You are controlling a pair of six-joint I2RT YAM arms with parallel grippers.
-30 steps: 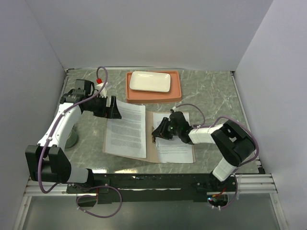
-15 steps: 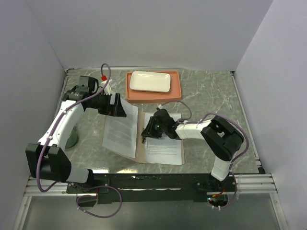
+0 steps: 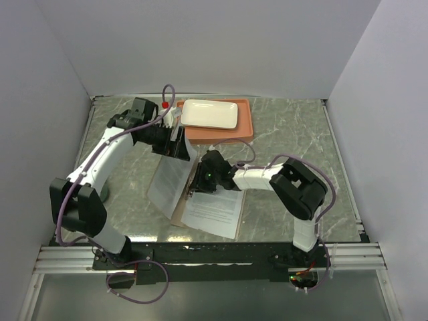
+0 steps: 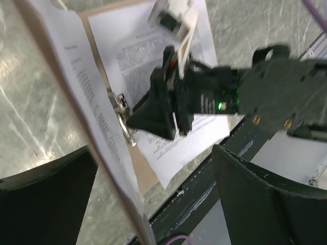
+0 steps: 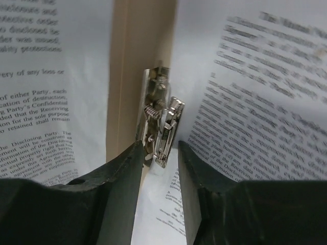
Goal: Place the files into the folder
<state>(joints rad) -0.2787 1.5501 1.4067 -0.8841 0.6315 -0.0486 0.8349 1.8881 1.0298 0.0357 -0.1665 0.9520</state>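
Two sheets lie inside the open folder (image 5: 135, 66), the left sheet (image 3: 166, 184) and the right sheet (image 3: 215, 208), and this is moving fast! A second ago the left cover was only partly raised. Now it's up and tilted steeply, with the left sheet riding on its inner face. The left fingers (image 4: 51, 199) have moved a little to the right and stand wide apart. The cover's free edge runs between them with nothing pinched, so it looks more like guiding than gripping. The whole folder has slid left and twisted in that same second, and the right arm has stretched across after it. The right fingers (image 5: 117, 204) sit narrowly either side of the metal clip (image 5: 162, 130) at the spine, its lower end just between the tips. Whether they are squeezing it or only bracketing it, I can't tell. The right sheet lies flat just to the right of those fingers, now skewed along with the folder. My read is that the files are in and this is the closing fold, with only the cover left to come down. The right fingers sit where that cover would land, so they would have to clear out first. The raised sheet also looks loose enough to slip toward the spine.
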